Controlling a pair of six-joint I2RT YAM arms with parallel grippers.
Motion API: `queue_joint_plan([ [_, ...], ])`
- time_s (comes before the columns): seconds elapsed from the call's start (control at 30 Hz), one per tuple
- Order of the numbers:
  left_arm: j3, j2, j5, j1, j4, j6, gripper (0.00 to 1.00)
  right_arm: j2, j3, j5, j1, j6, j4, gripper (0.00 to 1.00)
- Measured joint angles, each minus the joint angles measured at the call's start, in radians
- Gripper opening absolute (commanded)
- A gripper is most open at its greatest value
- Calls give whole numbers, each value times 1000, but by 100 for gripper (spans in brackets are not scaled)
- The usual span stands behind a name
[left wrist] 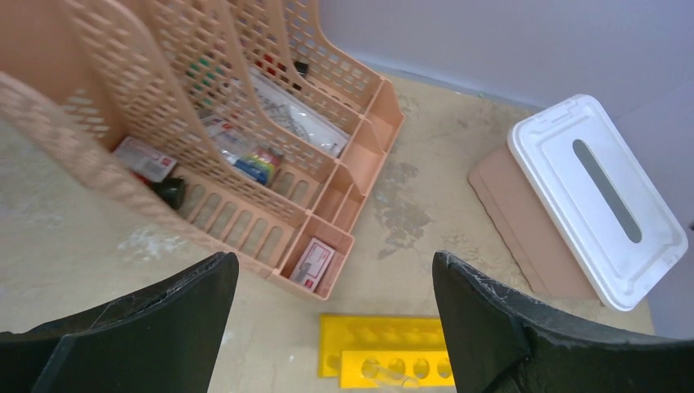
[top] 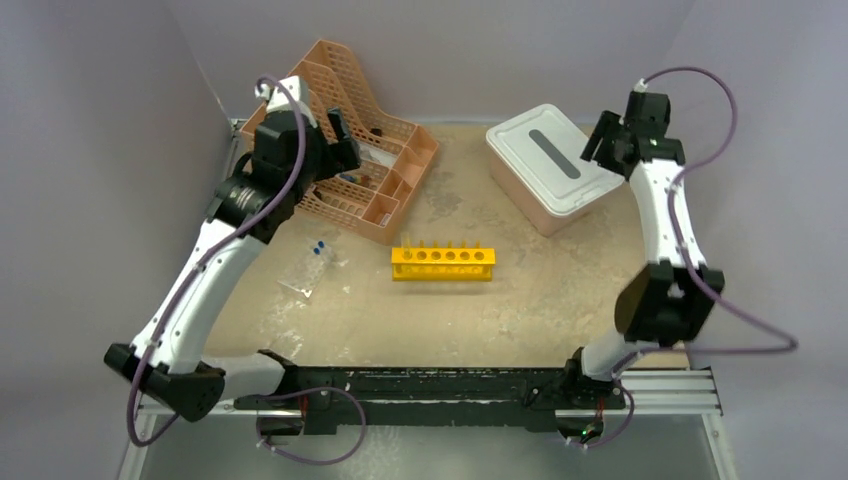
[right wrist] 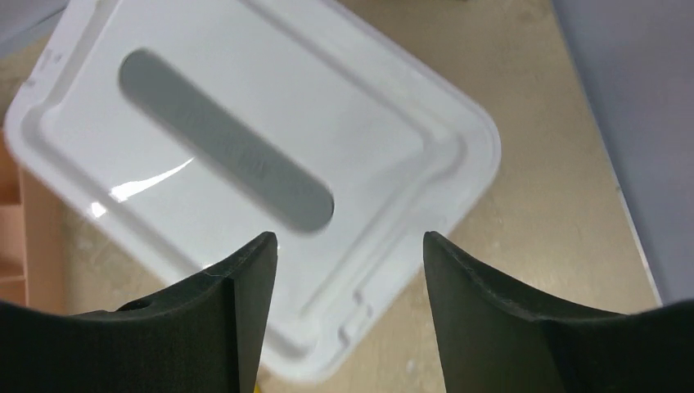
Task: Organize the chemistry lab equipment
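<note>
**Left gripper** [top: 341, 140] [left wrist: 331, 270]: jaws spread wide with nothing between them. It is held above the front right part of the peach mesh organizer [top: 375, 165], clear of its dividers.

**Right gripper** [top: 603, 140] [right wrist: 348, 246]: jaws spread and empty. It hangs over the right end of the pink tub's white lid [top: 548, 155] [right wrist: 245, 106] and does not touch it. The right wall is close by.

**Yellow test-tube rack** [top: 442, 262] [left wrist: 380, 352]: stands at mid-table with its long side parallel to the near edge, apart from everything else. A thin clear tube [top: 408, 242] appears to stand upright at its left end.

**Blue-capped tubes** [top: 320, 250]: lie flat on the table left of the rack, just off the organizer's front edge. A small silvery item [top: 297, 290] lies nearer the arms. It is too small to identify.

**Edges and clearance:** the organizer sits against the back left corner, angled. Its front corner comes near the rack's left end, with a gap between them. The tub sits at the back right, turned diagonally. The tabletop [top: 560, 300] is bare to the right of the rack and in front of it, as far as the near rail [top: 430, 385].
</note>
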Motion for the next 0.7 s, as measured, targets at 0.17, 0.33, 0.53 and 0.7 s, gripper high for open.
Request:
queue_joint_plan([
  [0.17,-46,-151,-98,0,-65,6,88,-368,-230,50,58,6,2,79],
  [0.33,-60,-265,-162,0,-148,-2,88,-625,-357,69,132,13,0,96],
  [0.53,-248,-432,-173,0,-224,-28,89,-844,-542,72,193,37,-13,99],
  [0.7,-369,-541,-208,0,-301,-31,89,-993,-585,90,193,47,-76,99],
])
